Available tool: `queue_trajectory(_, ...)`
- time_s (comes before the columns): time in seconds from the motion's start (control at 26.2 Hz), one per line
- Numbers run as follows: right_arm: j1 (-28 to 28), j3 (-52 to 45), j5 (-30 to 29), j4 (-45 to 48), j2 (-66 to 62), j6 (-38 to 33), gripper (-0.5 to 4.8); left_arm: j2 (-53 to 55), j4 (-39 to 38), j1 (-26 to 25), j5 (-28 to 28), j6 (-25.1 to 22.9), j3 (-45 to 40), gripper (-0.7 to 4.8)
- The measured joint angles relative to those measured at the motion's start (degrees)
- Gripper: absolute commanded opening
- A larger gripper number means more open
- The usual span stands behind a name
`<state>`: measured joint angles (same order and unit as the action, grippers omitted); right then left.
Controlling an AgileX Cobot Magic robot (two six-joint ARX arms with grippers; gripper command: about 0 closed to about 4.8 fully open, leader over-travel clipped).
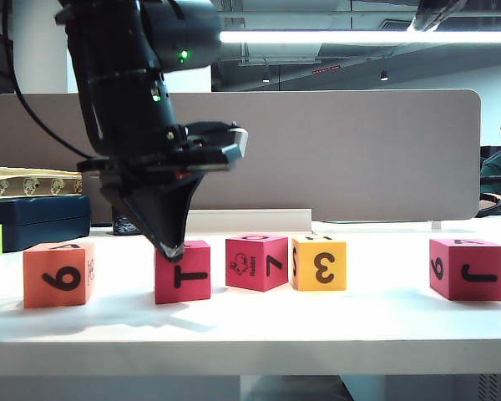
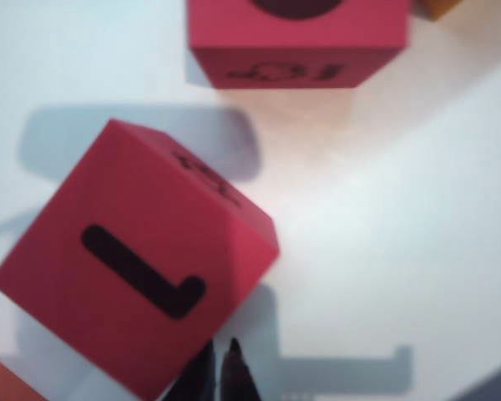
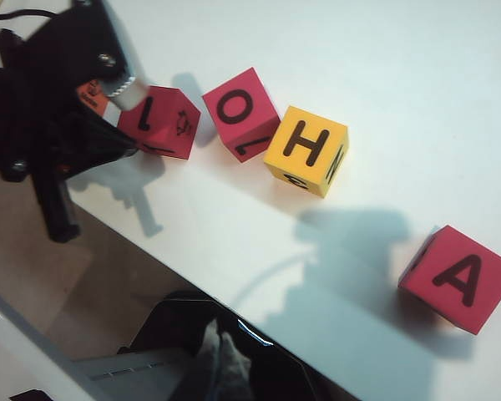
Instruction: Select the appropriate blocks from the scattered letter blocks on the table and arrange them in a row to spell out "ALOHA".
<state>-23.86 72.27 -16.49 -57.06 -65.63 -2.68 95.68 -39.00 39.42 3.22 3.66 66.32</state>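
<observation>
Left claw (image 1: pixel 172 249) clenched, tips against the L block (image 1: pixel 182 271), probably nudging it square into the row. Right claw (image 3: pixel 225 355) clenched empty, parked off the worktop (image 1: pixel 376 322) edge.

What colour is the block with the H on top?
Yellow. The matte yellow cube with a black H shows best in the right wrist view.

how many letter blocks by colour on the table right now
Crimson-pink foam cubes: 3
Orange foam cube: 1
Yellow foam cube: 1
Green foam cube: 1
Total: 6, all resting on the white table
</observation>
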Motion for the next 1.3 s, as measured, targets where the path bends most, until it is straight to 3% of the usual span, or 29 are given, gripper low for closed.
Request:
queue_trajectory(0.38,0.00,0.00,0.00,-0.33,0.00,0.00,-0.06,3.85,2.75,-1.60,1.97,-0.79,-0.07,0.11)
queue_trajectory(1.3,0.02,0.00,0.00,0.72,-2.60,0.00,-0.06,4.57,11.17,-3.30,0.66,-2.16,-0.07,-0.05)
